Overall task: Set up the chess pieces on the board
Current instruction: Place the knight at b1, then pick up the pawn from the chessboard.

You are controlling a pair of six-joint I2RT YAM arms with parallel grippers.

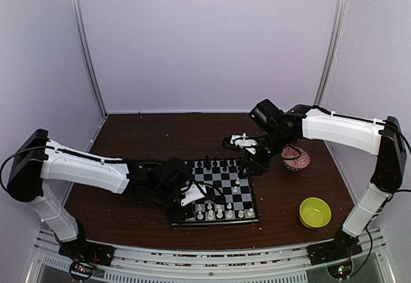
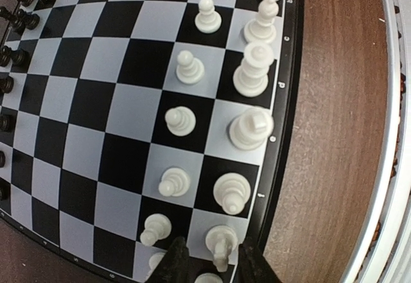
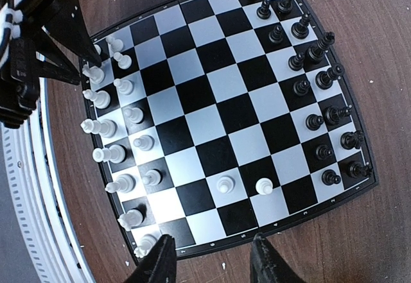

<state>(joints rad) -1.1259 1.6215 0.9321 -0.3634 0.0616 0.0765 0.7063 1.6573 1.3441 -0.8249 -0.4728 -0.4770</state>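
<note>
The board (image 1: 226,195) lies at the table's front centre, also seen in the left wrist view (image 2: 122,103) and the right wrist view (image 3: 225,103). White chess pieces (image 1: 218,213) fill its two near rows, black ones (image 1: 215,165) the far rows. Two white pawns (image 3: 225,184) (image 3: 264,186) stand out on middle squares. My left gripper (image 2: 215,265) is low over the board's near left corner. Its fingers stand apart on either side of a white piece (image 2: 221,243) that rests on its square. My right gripper (image 3: 212,264) hangs open and empty above the board's right edge.
A red-patterned bowl (image 1: 295,158) sits right of the board, and a yellow-green bowl (image 1: 314,212) is nearer the front right. Pale crumbs dot the brown table (image 1: 160,135). A metal rail (image 2: 392,135) runs along the front edge, close to the left gripper.
</note>
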